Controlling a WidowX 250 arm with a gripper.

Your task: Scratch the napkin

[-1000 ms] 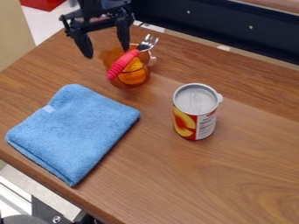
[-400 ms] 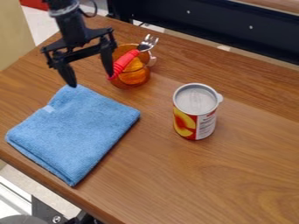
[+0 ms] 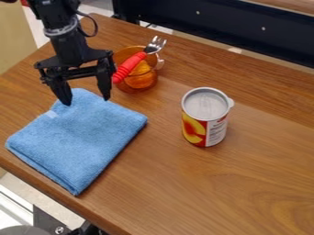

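The blue napkin (image 3: 80, 142) lies folded on the left part of the table (image 3: 215, 188), one corner close to the table's near-left edge, with a small pale tag (image 3: 51, 114) by its upper-left side. Over its far end hangs the pincer (image 3: 86, 100), pointing down, its two fingers spread wide with nothing between them. Whether the fingertips touch the cloth, I cannot tell. The black arm (image 3: 67, 43) comes in from the upper left.

Just beyond the napkin, to the right of the pincer, stands a see-through orange mug (image 3: 140, 81). A fork (image 3: 130, 65) with a red handle slants across it, tines toward the upper right. Farther right, well apart from the napkin, a can (image 3: 205, 121) stands upright, a peach picture on its side and a pale, greyish top. A dark panel (image 3: 215, 27) runs behind the table.
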